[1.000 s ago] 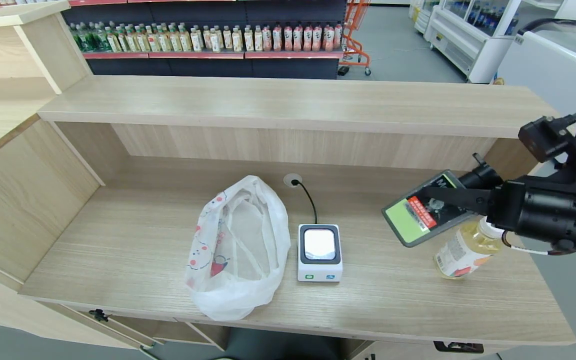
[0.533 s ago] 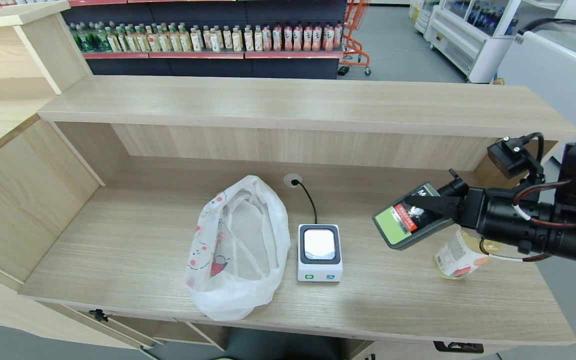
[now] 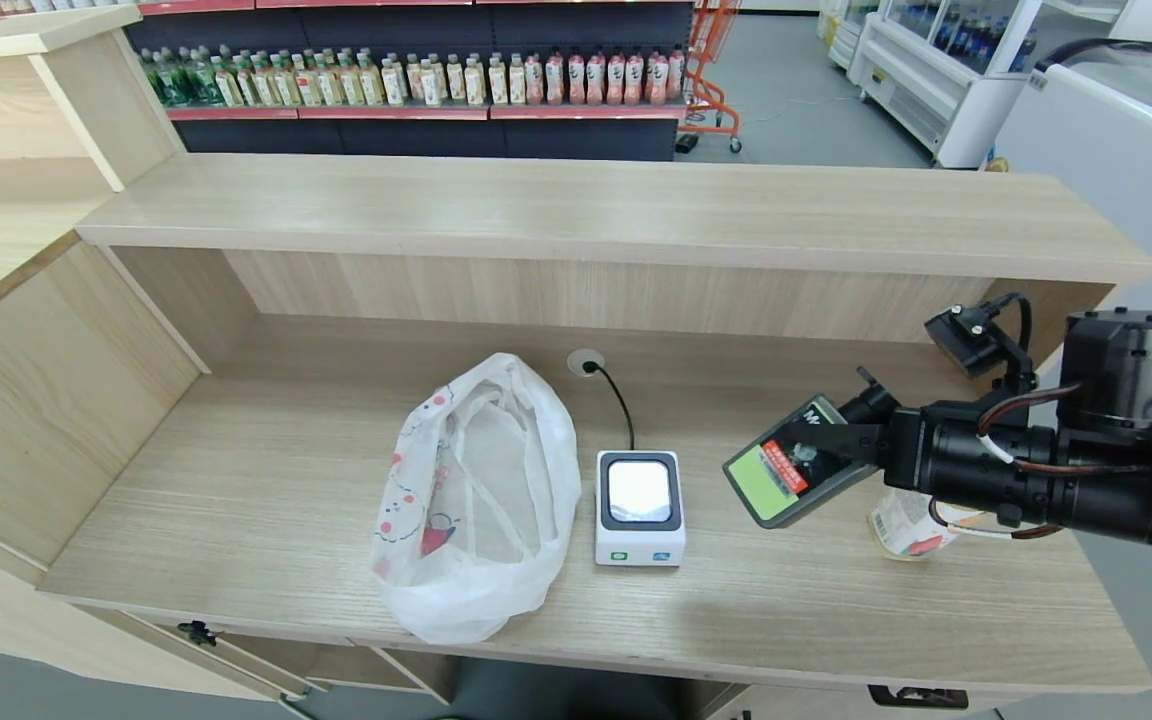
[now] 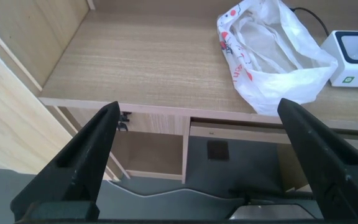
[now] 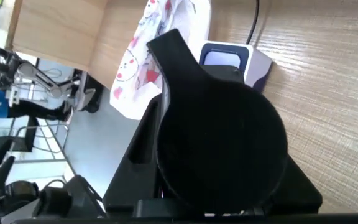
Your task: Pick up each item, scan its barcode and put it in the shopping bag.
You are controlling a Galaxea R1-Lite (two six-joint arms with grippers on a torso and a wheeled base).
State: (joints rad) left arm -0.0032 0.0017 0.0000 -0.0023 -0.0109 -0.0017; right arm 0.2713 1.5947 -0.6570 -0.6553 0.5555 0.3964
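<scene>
Two claws, taken one view at a time.

From the head camera, the right claw (image 3: 829, 443) is pinched on a flat pack (image 3: 771, 478). One dark finger lies across the pack's upper face by the red label, and the other finger is hidden beneath. The pack hangs tilted in the air above the counter (image 3: 236, 500), with its green end sticking out past the fingertips. Beyond that green end, to the claw's left and lower, the scanner (image 3: 639, 505) sits on the counter with its glass facing up, apart from the pack. A black cable (image 3: 618, 400) runs from the scanner's far side to a hole in the counter. Farther out on the same side, just beside the scanner, lies the white shopping bag (image 3: 476, 490) with its mouth open. Behind the claw, under its wrist, a bottle (image 3: 901, 525) of yellowish drink is on the counter, partly hidden by the arm.

From the left wrist camera, the left claw (image 4: 199, 118) is spread wide with nothing between its two dark fingers. It sits in front of the counter (image 4: 142, 62), near the front edge. The shopping bag (image 4: 272, 50) lies ahead of it, off toward the robot's right, with the scanner (image 4: 356, 56) just past the bag.

From the right wrist camera, a dark mass sits right at the claw, and finger cannot be told from pack there. Past it, the scanner (image 5: 229, 62) and the shopping bag (image 5: 148, 56) lie on the counter (image 5: 328, 93).
</scene>
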